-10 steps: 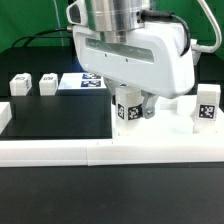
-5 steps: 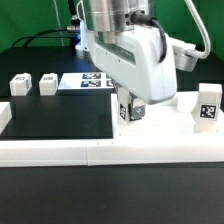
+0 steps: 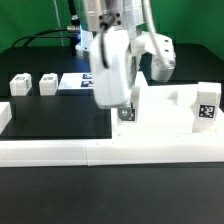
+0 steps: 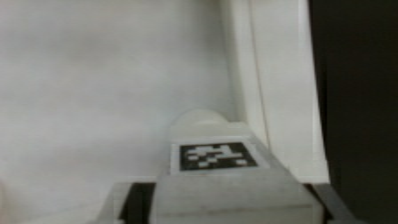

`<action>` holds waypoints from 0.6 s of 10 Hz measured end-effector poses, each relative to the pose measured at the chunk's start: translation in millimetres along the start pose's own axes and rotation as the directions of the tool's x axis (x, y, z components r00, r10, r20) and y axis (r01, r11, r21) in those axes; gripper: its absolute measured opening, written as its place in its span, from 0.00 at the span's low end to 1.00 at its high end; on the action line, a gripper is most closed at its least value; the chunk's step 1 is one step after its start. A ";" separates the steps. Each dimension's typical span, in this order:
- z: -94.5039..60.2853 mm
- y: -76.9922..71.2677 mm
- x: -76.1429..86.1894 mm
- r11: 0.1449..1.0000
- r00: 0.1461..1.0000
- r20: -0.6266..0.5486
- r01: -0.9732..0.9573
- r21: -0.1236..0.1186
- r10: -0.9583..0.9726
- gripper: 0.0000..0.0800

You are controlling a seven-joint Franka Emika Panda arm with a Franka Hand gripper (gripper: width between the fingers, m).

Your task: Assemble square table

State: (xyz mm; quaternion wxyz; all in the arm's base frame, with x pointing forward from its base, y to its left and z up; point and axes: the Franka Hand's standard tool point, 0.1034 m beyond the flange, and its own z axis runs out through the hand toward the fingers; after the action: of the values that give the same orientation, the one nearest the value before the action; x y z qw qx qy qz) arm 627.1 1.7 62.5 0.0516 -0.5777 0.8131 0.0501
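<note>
The square table's white slab (image 3: 165, 122) lies on the black table at the exterior view's right; it also fills the wrist view (image 4: 107, 80). My gripper (image 3: 125, 108) is shut on a short white tagged leg (image 3: 126, 113), held upright at the slab's corner toward the exterior view's left. In the wrist view the leg (image 4: 217, 155) sits between my dark fingers (image 4: 135, 198), tag up. Another leg (image 3: 207, 105) stands on the slab at its right edge. Two more legs (image 3: 19, 84) (image 3: 47, 83) lie at the left back.
The marker board (image 3: 78, 83) lies behind the arm. A long white border rail (image 3: 90, 152) runs along the front, and another rail piece (image 3: 4, 118) sits at the left edge. Cables hang at the back.
The hand has turned about its upright axis, so its broad white face now points sideways. The held leg has stayed at the slab's corner.
</note>
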 end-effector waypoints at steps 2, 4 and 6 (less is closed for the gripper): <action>-0.4 0.4 -0.8 0.996 0.996 -0.006 -0.094 0.003 0.094 0.37; 0.1 1.1 -0.7 0.991 0.991 -0.011 -0.133 0.003 0.133 0.37; 1.4 1.9 -0.5 0.992 0.992 -0.012 -0.126 0.001 0.126 0.68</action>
State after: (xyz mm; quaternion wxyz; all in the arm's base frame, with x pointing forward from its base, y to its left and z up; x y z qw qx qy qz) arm 625.5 3.0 61.2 0.0435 -0.5256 0.8481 0.0498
